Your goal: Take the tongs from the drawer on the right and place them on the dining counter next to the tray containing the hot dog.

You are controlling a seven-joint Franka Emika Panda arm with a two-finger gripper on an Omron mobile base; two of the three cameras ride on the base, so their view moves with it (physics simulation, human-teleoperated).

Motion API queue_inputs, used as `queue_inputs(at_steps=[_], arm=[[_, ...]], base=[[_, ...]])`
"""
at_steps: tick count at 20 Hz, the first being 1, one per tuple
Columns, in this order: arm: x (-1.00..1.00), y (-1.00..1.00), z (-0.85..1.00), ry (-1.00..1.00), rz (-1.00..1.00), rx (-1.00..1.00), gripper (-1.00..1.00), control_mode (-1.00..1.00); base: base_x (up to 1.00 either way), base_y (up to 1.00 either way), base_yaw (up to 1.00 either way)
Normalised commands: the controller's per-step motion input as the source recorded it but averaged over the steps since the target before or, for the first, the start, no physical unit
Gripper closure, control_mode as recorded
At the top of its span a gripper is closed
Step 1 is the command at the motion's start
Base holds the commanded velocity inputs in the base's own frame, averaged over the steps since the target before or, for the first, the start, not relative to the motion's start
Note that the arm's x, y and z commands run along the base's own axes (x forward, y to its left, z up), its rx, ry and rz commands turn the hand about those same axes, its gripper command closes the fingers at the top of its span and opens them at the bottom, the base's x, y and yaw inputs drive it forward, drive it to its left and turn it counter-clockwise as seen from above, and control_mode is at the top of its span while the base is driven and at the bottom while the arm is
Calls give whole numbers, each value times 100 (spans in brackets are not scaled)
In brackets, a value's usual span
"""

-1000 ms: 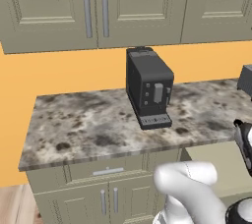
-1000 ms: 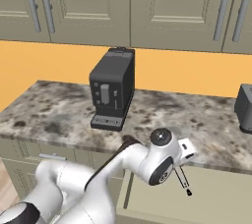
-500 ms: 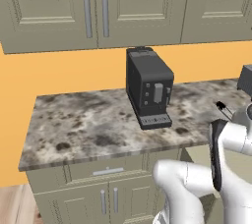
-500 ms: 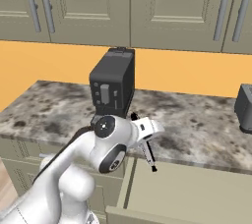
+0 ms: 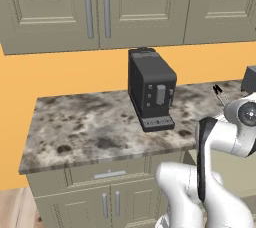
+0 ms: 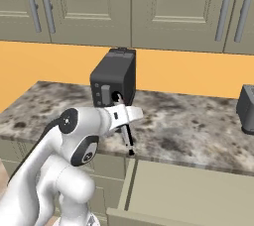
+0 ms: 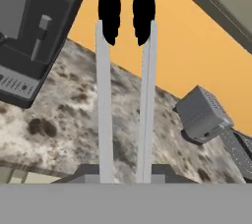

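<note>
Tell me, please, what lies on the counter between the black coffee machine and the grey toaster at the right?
In the right base view, bare speckled counter lies between the coffee machine and the toaster. The held tongs hang in front of its near edge.

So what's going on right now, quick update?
Hand shut on the tongs, lifted clear of the open drawer. Coffee machine close behind the hand. Tongs' black tips point toward the orange wall.

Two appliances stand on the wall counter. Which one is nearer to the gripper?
The black coffee machine: the gripper, shut on the tongs, hangs just in front of it. The grey toaster sits far along the counter.
</note>
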Motion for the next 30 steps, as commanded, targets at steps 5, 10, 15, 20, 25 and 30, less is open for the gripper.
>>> queue_inputs(at_steps=[5,10,15,20,25,30], arm=[[-1,20,28,-8,-1,16,100,-100],[10,19,1,5,1,33,100,-100],[3,30,15,3,5,25,100,-100],[0,59,7,1,0,5,100,-100],[9,58,0,8,0,0,100,-100],[2,24,0,0,0,2,100,-100]], base=[[0,0,0],[0,0,0],[0,0,0],[0,0,0],[0,0,0],[0,0,0]])
